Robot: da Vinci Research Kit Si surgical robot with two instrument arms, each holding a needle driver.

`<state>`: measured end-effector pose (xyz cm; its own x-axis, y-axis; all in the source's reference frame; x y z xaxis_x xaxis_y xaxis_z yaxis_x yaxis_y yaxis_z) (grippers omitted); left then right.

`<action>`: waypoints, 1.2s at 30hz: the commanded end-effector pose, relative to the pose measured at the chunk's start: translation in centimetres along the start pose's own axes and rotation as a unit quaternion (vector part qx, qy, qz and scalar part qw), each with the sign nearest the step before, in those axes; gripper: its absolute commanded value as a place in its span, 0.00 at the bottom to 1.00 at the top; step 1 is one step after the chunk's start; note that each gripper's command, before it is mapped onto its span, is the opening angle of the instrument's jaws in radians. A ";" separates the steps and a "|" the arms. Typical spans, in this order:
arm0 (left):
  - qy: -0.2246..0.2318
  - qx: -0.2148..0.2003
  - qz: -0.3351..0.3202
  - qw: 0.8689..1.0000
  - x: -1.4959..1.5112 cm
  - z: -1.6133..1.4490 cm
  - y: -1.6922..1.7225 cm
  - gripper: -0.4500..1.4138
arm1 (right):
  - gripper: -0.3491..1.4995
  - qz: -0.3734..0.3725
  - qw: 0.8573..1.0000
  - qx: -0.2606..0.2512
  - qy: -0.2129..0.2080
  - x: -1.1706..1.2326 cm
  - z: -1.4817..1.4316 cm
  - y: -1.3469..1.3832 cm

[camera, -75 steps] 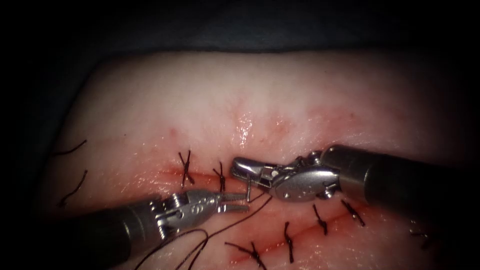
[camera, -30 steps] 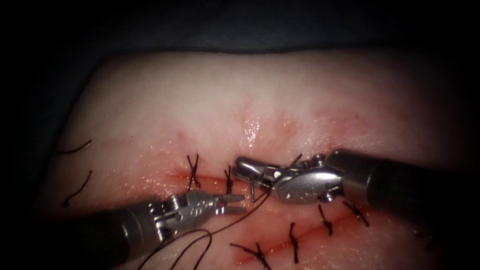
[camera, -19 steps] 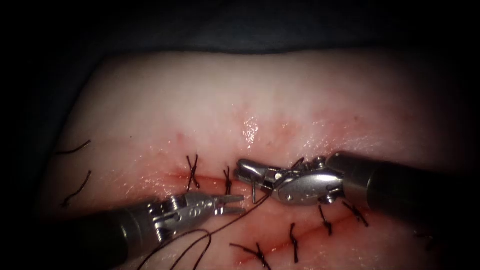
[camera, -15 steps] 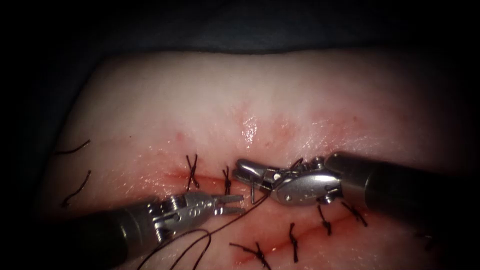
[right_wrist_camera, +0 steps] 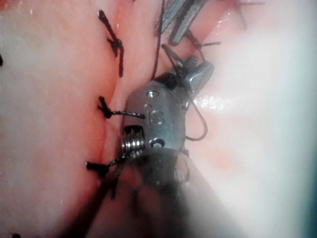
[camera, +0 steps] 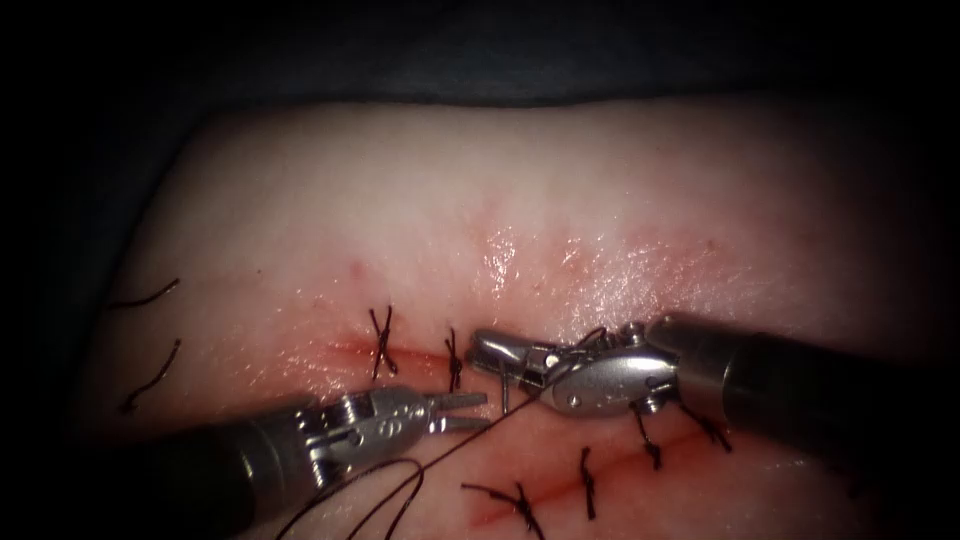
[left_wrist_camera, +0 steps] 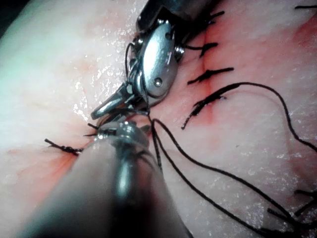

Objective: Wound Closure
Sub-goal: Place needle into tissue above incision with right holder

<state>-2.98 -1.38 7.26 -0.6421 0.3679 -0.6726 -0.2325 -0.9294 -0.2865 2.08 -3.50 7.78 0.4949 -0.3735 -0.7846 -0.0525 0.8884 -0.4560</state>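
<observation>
1. The jaws of the right tool are pinching the needle. They hold it near one end of its curve, and the rest hangs down from them.
2. The jaws of the left tool are spread a little and hold nothing. Their tips sit just left of the needle, close to it but not touching.
3. We see the needle over the upper cut in the tissue, just right of the two crossed stitches. Its low tip is at the skin. We cannot tell if it has gone in.
4. The thread runs from the needle, down past the left tool, and makes long loose loops on the tissue in the left wrist view.
5. A second cut lower down has its own stitches. Red fluid lies along both cuts. Two cut ends of thread lie far off to the left.
6. What could go wrong, we think:
   - The needle could twist or slip, because it is held so near its end.
   - The loose loops could catch on the left tool, since they lie right by it.
   - A hard tug could rip the soft edge of the cut.
</observation>
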 end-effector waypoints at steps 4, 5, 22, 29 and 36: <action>0.000 0.004 0.001 1.000 0.07 0.14 -0.05 0.18 | 0.00 0.035 0.999 -0.036 0.012 0.19 0.08 0.34; 0.000 0.004 0.001 1.000 0.08 0.15 -0.05 0.18 | 0.00 0.044 0.998 -0.042 0.012 0.23 0.08 0.45; -0.010 0.007 0.004 1.000 -0.04 0.39 -0.06 0.18 | 0.00 0.282 0.959 -0.006 -0.016 0.19 0.42 1.30; -0.014 0.002 0.008 1.000 -0.07 0.43 0.01 0.19 | 0.00 0.385 0.923 0.012 -0.028 0.12 0.47 1.66; -0.014 -0.001 0.010 1.000 -0.10 0.46 0.07 0.19 | 0.00 0.463 0.886 0.013 -0.036 0.13 0.54 1.89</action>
<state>-3.21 -1.54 7.59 -0.6691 0.3492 -0.6561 -0.2179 -0.9361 -0.2760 2.39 -1.80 7.04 0.3037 0.5514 -0.7770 -0.4502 0.8018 0.3930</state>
